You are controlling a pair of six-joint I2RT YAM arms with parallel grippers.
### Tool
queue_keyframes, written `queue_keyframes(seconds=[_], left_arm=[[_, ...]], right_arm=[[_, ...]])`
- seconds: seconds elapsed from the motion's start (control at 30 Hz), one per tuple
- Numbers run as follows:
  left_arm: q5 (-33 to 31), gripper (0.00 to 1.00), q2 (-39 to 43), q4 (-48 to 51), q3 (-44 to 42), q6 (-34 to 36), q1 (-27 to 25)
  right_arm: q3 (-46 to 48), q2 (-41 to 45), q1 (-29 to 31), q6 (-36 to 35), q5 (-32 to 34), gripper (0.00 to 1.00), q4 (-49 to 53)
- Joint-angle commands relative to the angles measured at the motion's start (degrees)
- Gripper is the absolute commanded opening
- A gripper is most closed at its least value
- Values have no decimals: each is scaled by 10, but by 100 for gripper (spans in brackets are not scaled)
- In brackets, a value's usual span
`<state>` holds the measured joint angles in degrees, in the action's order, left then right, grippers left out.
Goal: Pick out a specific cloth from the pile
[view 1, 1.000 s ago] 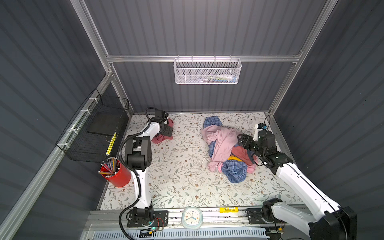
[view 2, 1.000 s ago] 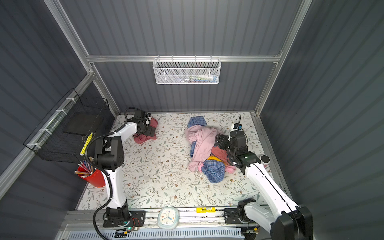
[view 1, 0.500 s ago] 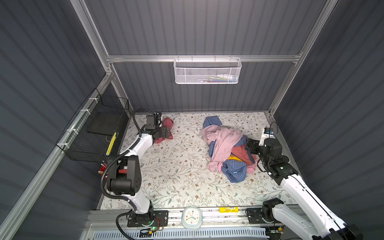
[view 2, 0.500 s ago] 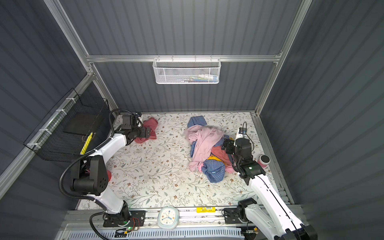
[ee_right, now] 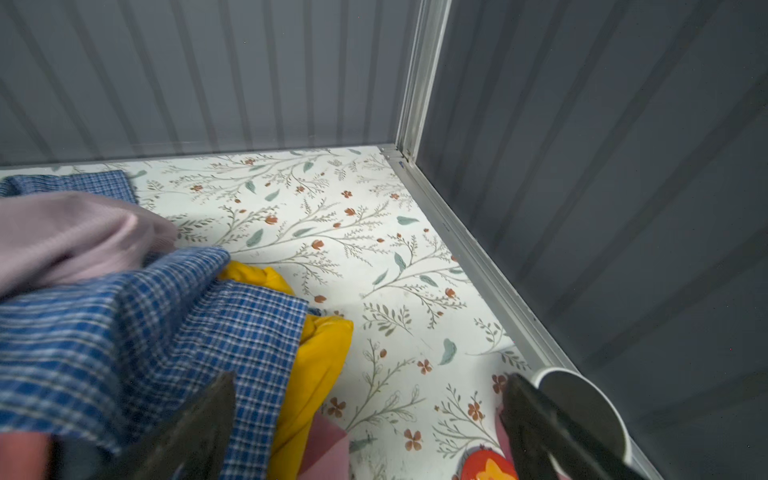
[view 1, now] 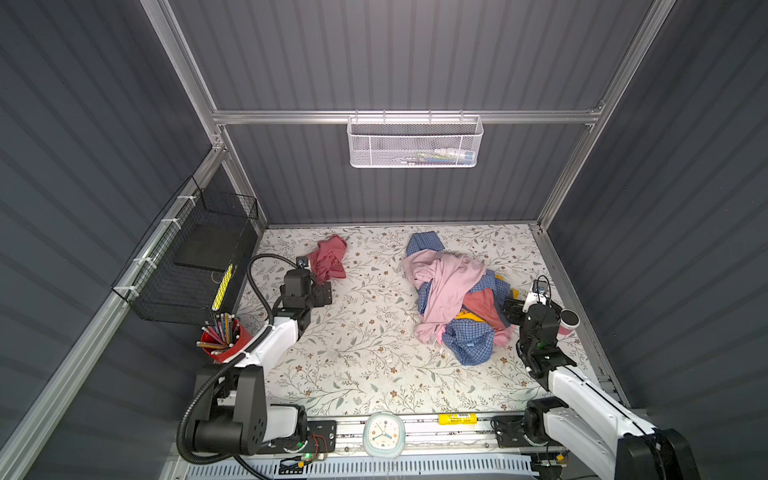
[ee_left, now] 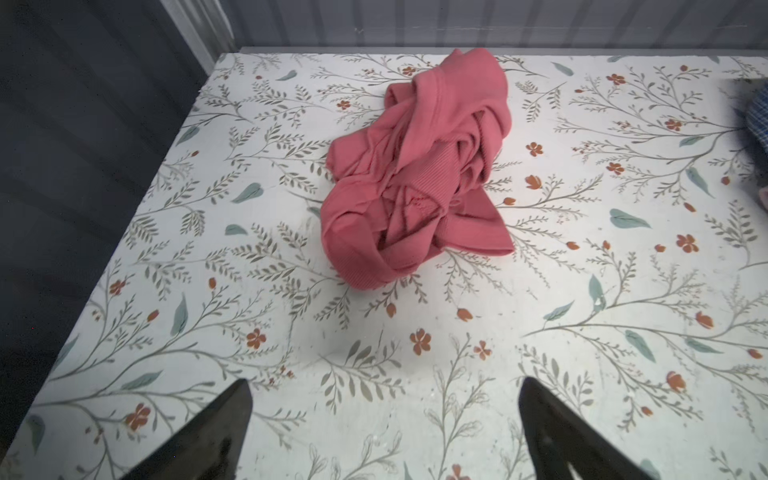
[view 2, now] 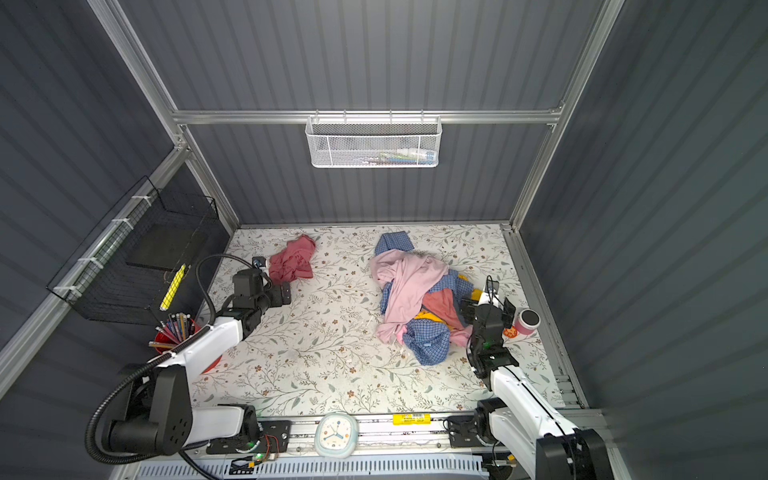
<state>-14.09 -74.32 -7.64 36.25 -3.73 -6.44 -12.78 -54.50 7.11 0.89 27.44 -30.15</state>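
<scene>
Floral worktop (view 1: 365,357) | cloth (view 1: 330,259) lies alone, well apart from pile (view 1: 446,286) | left pincer (ee_left: 384,386) released, empty | right pincer (ee_right: 369,378) released, empty | picking-out looks done

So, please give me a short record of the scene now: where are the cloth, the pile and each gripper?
cloth: rose-red, crumpled, alone on the table, apart from the pile
pile: mixed clothes, right part of the table
left gripper: open, empty, near the cloth, not touching it
right gripper: open, empty, at the pile's right edge
</scene>
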Motion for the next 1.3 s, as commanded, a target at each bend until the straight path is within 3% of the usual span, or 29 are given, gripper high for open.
queue_keyframes(seconds=[0.0, 0.23, 0.33, 0.5, 0.6, 0.7, 0.87, 0.93, 1.03, 1.1, 1.17, 1.27], left_arm=[[-59, 100, 26, -102, -48, -14, -3], [-81, 100, 12, -259, -136, 1, -2], [-94, 100, -33, -333, -153, -10, -2], [-88, 100, -105, -433, -162, 7, -3], [-95, 100, -128, -478, -169, 19, -3], [-86, 100, -157, -513, -172, 27, -2], [-54, 100, -250, -631, -175, 56, -2], [-45, 100, -225, -504, -136, 43, -2], [-46, 100, -233, -439, -98, 38, 2], [-51, 100, -246, -485, -104, 46, 2], [-51, 100, -236, -449, -98, 40, 2], [-51, 100, -242, -472, -103, 42, 2]], right_arm=[[24, -33, -20, 4, -9, 99, -134], [22, -156, -45, -2, -43, 99, -284], [-16, -170, -51, 21, -68, 99, -221], [9, -272, -55, 12, -107, 99, -382], [4, -302, -55, 3, -128, 99, -400], [-29, -286, -56, 13, -126, 99, -306], [-39, -293, -63, 13, -141, 99, -299], [-37, -299, -63, 12, -140, 99, -315], [-42, -296, -67, 17, -141, 99, -300], [-42, -296, -69, 20, -142, 99, -299], [-44, -296, -71, 21, -142, 99, -296], [-44, -296, -72, 23, -143, 99, -294]])
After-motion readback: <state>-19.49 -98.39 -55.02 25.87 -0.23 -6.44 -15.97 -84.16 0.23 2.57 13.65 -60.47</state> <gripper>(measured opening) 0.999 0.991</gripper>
